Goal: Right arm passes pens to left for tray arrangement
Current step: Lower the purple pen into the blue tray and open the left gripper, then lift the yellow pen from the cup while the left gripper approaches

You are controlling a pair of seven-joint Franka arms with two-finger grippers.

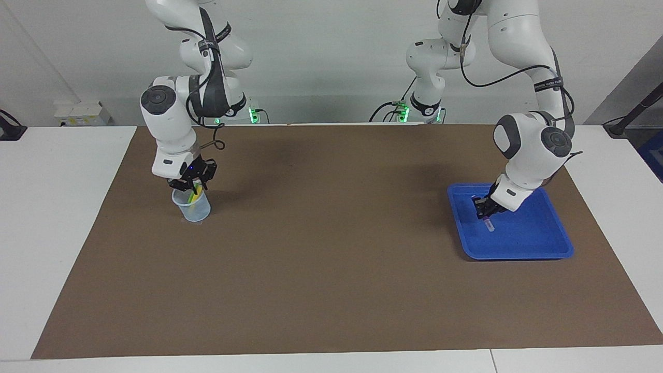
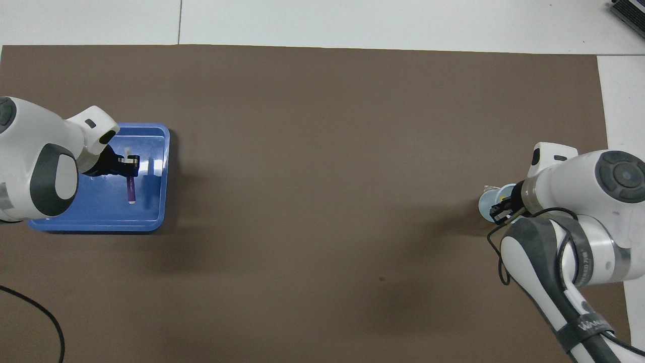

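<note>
Left pincer [image 1: 487, 213], clenched on the purple pen [image 2: 130, 190], hangs low inside the blue tray [image 1: 538, 243] at the surface's nine o'clock in the overhead view. Right pincer [image 1: 190, 185], whose grip I cannot tell, dips into the cup [image 1: 194, 207] holding the yellow pen [image 1: 194, 196] at three o'clock.

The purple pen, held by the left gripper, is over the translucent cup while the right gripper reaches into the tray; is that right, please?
Not quite: the places are swapped. The facing view shows the left gripper holding the purple pen over the blue tray, while the right gripper reaches into the cup.

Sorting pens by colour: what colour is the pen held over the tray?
Purple, pale-tipped; clearest in the overhead view.
</note>
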